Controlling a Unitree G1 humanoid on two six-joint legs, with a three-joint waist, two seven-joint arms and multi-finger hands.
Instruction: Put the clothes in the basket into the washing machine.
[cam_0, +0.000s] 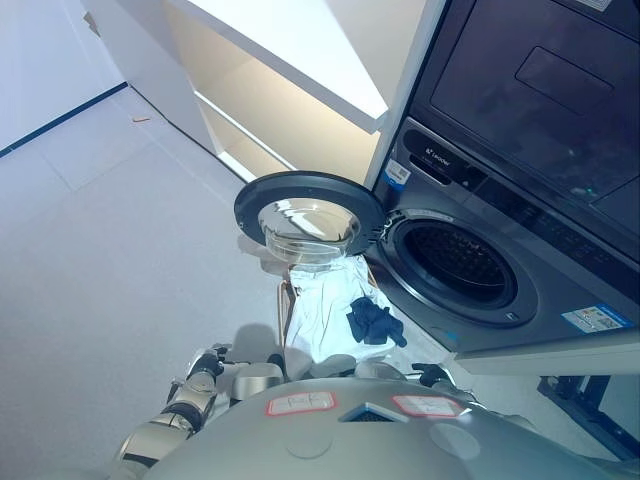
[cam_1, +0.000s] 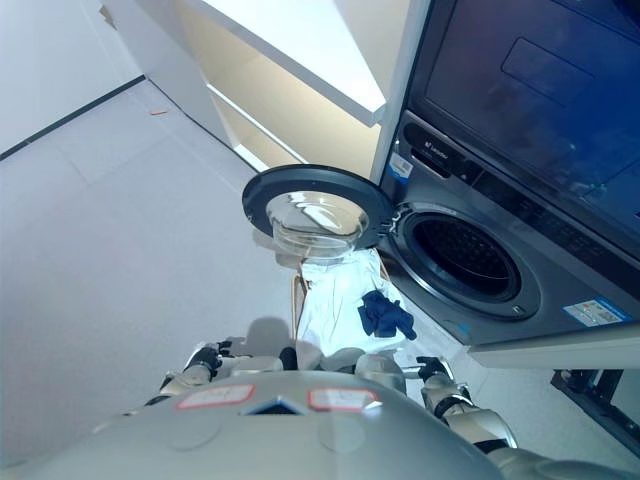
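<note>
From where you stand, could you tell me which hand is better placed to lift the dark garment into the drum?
Right, probably: the right hand sits nearer the dark blue garment and the open drum; the left hand lies farther away.

The washing machine (cam_1: 500, 270) stands at the right with its round door (cam_1: 318, 208) swung wide open to the left, showing the dark drum (cam_1: 470, 258). Below the door, a basket (cam_1: 335, 300) lined in white holds pale cloth and a dark blue garment (cam_1: 386, 315) on top. Both robot hands, left (cam_1: 205, 357) and right (cam_1: 432, 368), show low beside the basket, fingers unclear.
</note>
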